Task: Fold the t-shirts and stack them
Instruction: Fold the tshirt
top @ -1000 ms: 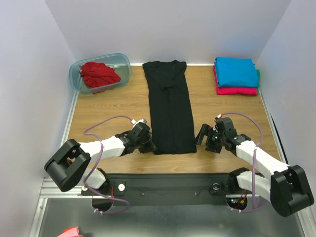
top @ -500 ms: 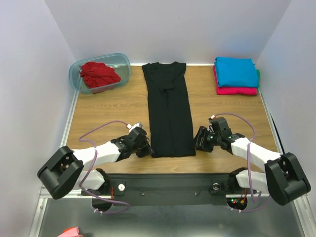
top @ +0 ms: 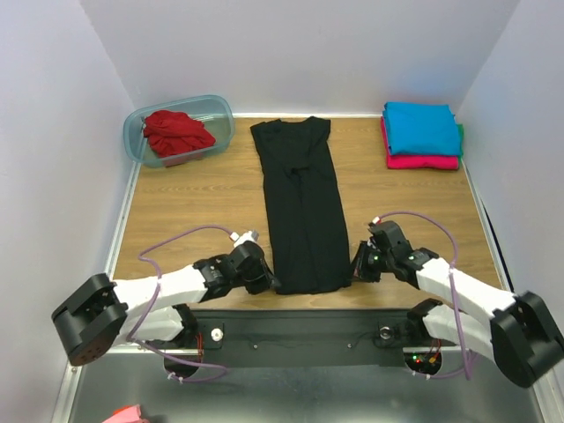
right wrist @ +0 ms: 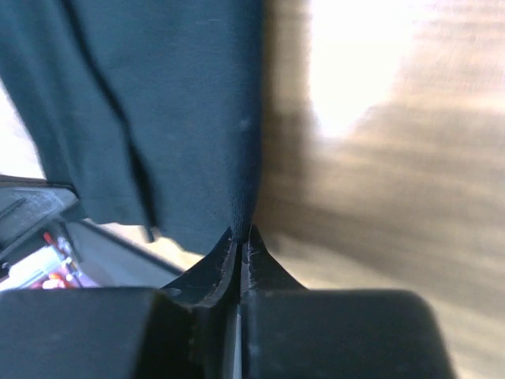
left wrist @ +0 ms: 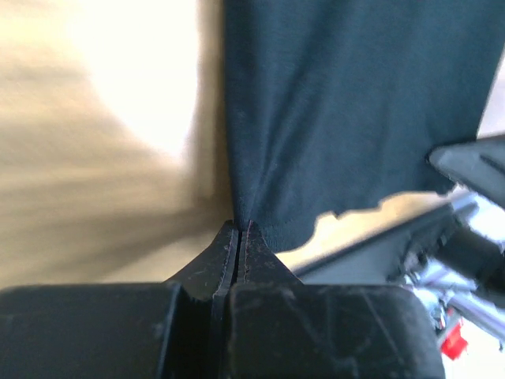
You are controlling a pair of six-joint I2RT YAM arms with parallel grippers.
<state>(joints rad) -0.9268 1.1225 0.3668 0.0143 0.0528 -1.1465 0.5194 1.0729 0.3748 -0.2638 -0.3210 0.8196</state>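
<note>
Tools [top: 272,284] [top: 357,268] on black t-shirt [top: 304,211]; tub [top: 224,130] apart

- We count five shirts: one black shirt [top: 304,211], one red shirt [top: 176,132], one turquoise shirt [top: 421,126], one pink shirt [top: 423,162], one green shirt.
- We count one tub [top: 222,110].
- We count two grippers: left gripper [left wrist: 237,230], right gripper [right wrist: 241,234].

We overlook the whole desk [top: 203,198] from above and behind; both wrist views press close, facing the near hem of the black t-shirt [top: 304,211].
</note>
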